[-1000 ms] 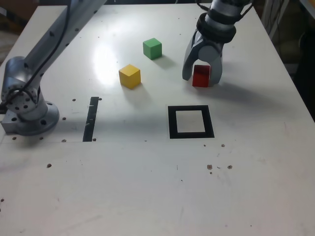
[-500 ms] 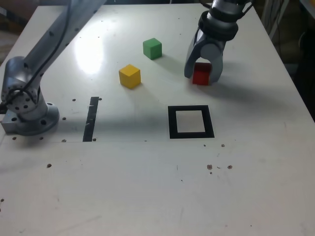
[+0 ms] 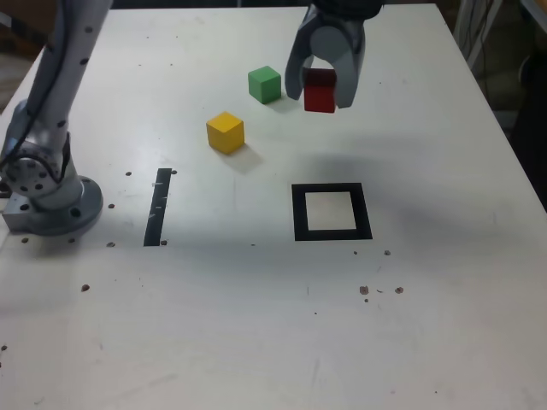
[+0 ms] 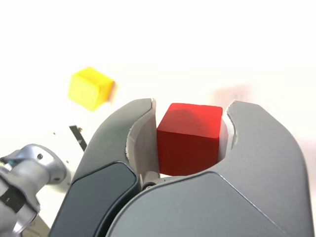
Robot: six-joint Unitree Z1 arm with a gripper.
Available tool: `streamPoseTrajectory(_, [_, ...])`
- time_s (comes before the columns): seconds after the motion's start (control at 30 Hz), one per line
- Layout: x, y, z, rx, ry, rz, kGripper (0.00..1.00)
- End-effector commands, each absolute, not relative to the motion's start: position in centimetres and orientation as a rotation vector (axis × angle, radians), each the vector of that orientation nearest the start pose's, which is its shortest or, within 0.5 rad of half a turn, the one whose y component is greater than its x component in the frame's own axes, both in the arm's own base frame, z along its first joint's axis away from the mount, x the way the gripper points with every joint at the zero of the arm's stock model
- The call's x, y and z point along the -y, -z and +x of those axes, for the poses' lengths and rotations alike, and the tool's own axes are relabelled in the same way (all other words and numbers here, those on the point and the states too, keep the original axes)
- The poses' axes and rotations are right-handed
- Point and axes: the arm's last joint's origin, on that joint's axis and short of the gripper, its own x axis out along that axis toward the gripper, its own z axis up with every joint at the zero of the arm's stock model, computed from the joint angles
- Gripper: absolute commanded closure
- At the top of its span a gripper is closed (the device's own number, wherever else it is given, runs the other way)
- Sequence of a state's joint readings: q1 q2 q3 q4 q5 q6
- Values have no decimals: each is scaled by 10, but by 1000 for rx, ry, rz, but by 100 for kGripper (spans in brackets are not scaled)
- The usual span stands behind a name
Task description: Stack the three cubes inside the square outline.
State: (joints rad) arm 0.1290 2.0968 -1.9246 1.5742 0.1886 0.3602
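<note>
Lifted off the table (image 3: 444,282), jaws (image 3: 321,92) now pinch the red cube (image 3: 320,90).

1. A white table (image 3: 256,325) carries everything; its surface is glossy, with scattered small dark specks and holes.
2. The yellow cube (image 3: 226,132) rests on it, toward the exterior view's left of centre.
3. The green cube (image 3: 265,84) sits farther back, near the yellow one but apart from it.
4. The square outline (image 3: 332,212) lies flat, its white centre bare.
5. A straight black strip (image 3: 158,206) lies at the exterior view's left.
6. The arm's round grey base (image 3: 51,201) stands at the left edge.
</note>
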Motion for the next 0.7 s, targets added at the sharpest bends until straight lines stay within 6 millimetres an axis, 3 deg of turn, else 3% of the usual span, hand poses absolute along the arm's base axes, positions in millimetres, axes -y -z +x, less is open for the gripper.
streamPoseTrajectory(0.0, [-48,-311,370,-1775,85,318,81])
streamPoseTrajectory(0.3, [7,-285,344,-1765,-18,124,81])
streamPoseTrajectory(0.43, [12,-266,344,-1750,-24,42,81])
streamPoseTrajectory(0.67, [14,-233,362,-1787,-9,16,81])
